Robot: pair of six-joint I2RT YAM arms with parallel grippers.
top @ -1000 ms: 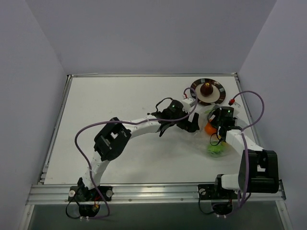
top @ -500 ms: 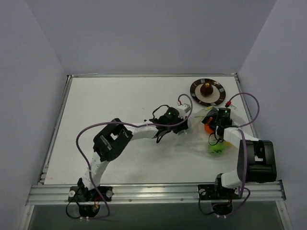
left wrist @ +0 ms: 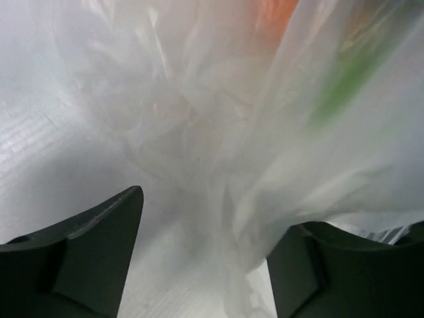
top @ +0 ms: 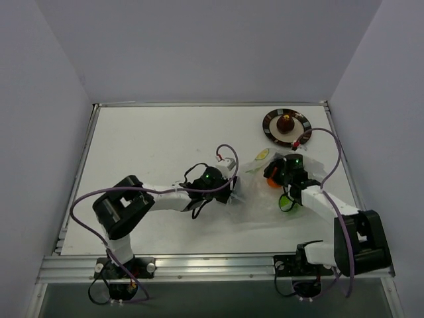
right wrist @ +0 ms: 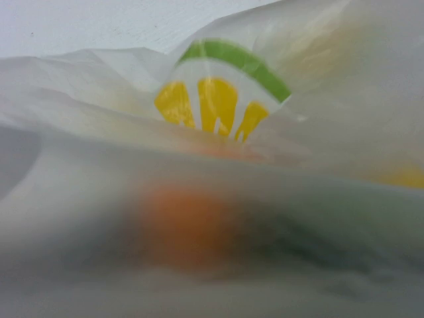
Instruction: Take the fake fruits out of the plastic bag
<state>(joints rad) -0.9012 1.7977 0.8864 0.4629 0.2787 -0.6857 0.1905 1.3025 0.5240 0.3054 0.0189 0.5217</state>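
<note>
Centrally, left gripper (left wrist: 212,222) stood parted around bunched plastic bag (top: 255,199), right gripper (top: 273,174) lay at bag's two o'clock beside orange fruit (right wrist: 182,225), its grip unreadable.

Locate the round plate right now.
In the top view, the plate sits far right on the table, beyond the plastic bag, with a dark red fruit on it.

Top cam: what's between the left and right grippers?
Crumpled film of the plastic bag fills the stretch from left gripper to right gripper in the top view; an orange fruit shows at the right end.
</note>
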